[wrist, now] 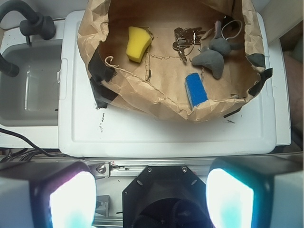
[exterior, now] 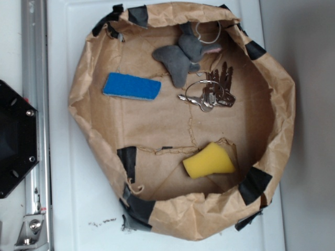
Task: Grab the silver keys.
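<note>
In the wrist view the gripper (wrist: 152,199) hangs well back from the paper bin (wrist: 142,90), its fingers (wrist: 71,202) wide apart and empty. Farther in, the silver keys (wrist: 185,38) lie on the bin floor between the yellow sponge (wrist: 137,44) and the grey plush toy (wrist: 213,52). They look hard, slick, light and loosely jointed, so pinching across the bunched blades seems safest. No writing is legible.
</note>
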Controlling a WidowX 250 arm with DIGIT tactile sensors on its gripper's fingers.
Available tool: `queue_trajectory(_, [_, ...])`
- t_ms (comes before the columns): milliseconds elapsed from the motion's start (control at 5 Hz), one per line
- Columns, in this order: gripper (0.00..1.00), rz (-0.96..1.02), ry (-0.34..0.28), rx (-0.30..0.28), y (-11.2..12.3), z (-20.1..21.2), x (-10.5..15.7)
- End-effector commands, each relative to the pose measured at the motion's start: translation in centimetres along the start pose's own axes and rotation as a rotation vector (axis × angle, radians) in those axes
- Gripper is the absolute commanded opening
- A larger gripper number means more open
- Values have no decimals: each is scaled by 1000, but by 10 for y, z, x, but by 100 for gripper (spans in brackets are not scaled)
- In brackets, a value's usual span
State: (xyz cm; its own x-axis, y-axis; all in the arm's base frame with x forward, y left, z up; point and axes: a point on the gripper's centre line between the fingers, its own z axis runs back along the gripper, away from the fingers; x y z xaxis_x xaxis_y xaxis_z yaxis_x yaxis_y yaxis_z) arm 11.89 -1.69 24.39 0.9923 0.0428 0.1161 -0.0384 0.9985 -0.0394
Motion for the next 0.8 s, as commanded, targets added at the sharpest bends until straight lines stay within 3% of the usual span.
queue_trajectory(0, [100,0,0,0,0,0,0])
queue_trajectory(200, [100,-56,28,-64,6,-6,-18])
queue_trajectory(400, [100,-56,27,-63,16,-22,-10])
queue_trajectory(600, [100,2,77,-53,26,-39,5])
